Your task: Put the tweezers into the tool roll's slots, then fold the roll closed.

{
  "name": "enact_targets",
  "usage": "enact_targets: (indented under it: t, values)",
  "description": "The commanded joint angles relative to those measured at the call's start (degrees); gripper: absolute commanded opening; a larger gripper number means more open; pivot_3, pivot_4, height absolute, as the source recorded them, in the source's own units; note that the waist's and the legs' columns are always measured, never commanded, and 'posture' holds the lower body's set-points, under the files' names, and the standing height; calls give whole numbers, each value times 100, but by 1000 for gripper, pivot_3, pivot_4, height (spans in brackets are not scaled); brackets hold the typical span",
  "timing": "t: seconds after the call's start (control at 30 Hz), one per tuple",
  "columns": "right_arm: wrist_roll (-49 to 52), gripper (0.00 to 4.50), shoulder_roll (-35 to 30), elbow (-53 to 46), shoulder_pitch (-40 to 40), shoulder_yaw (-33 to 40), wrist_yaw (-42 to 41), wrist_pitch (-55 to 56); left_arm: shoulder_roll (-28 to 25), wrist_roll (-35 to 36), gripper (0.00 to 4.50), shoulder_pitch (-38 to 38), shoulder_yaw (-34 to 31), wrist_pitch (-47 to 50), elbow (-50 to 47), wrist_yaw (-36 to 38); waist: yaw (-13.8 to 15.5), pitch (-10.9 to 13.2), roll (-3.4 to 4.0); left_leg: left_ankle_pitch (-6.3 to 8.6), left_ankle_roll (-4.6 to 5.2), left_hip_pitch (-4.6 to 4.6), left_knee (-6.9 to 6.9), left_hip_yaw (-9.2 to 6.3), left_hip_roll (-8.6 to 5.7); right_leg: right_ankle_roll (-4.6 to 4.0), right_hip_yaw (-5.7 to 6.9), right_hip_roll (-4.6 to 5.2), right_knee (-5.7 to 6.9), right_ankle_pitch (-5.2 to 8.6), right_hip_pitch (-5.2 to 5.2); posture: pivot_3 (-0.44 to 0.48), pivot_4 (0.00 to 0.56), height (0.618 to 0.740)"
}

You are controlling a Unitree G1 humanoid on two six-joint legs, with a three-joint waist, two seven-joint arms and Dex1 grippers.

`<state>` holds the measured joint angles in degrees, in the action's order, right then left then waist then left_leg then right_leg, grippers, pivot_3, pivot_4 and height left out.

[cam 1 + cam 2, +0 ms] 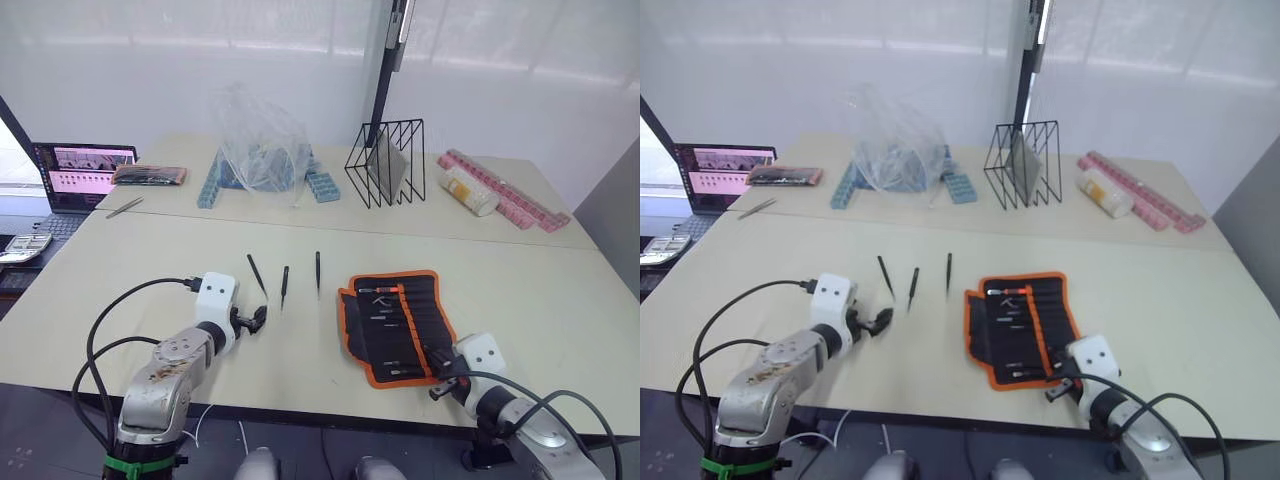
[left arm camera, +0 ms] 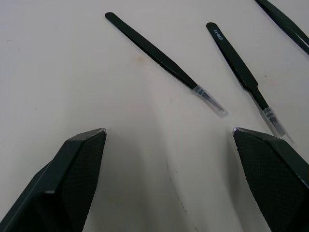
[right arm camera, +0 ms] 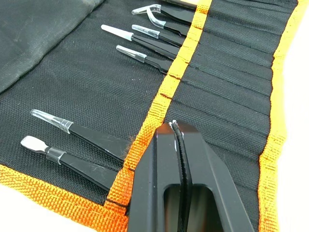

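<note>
I have the tool roll [image 1: 396, 325] lying open and flat on the near table [image 1: 560, 290], right of centre, its orange edging showing all round and an orange strip running down its inner face. Several tweezers already sit in the slots [image 3: 227, 92], their clear-capped tips poking out across the black fabric on the left of the strip; I count seven tips in the right wrist view. Three loose tweezers [image 1: 283, 285] lie on the bare table to the left of the roll, spread in a shallow fan and apart from one another. My left gripper [image 1: 256, 320] hovers just near of the leftmost loose tweezer [image 2: 164, 60], fingers [image 2: 72, 179] spread wide with nothing between them. My right gripper [image 3: 176, 126] is over the near end of the roll at the orange strip, its two fingers pressed together with nothing between them that I can make out. Off the left edge of the far table I see a laptop [image 1: 78, 178], and on that table a silver tweezer [image 1: 124, 207] beside it, a crumpled clear plastic bag [image 1: 258, 140], and a black wire rack [image 1: 386, 162].
</note>
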<state>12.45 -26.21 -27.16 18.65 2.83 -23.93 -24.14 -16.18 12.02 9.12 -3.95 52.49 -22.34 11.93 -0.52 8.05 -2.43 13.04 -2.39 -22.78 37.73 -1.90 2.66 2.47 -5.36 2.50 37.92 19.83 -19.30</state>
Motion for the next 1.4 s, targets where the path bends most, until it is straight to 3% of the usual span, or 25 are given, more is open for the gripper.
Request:
enact_targets:
  t: [0.03, 0.73, 1.2, 1.4]
  values:
    - [-101, 0, -16, 363, 180, -122, 4, -320, 177, -17, 4461, 89, 161, -76, 235, -62, 2, -1, 1, 0, 0, 0, 0, 0, 0, 0, 0, 0, 0, 0, 0, 0, 150, 705]
    - [-79, 0, 10, 250, 276, -97, 106, -368, 411, -483, 4461, 729, 292, -319, 1482, -454, 19, -14, 29, 0, 0, 3, 0, -1, -5, 4, -1, 0, -1, 2, 4, 0, 150, 705]
    - [-54, 0, -7, 178, 332, -71, 109, -415, 457, -519, 19, 1031, 131, -609, 2132, -404, 75, -23, 46, 0, -1, 23, -1, -1, -8, 9, 0, 3, -14, 5, 8, 0, 150, 705]
    - [-53, 0, -7, 160, 362, -66, 124, -423, 335, -519, 19, 1023, 36, -760, 2189, -335, 87, -23, 47, 1, -1, 27, -3, -1, -6, 9, 0, 4, -22, 5, 8, 0, 150, 705]
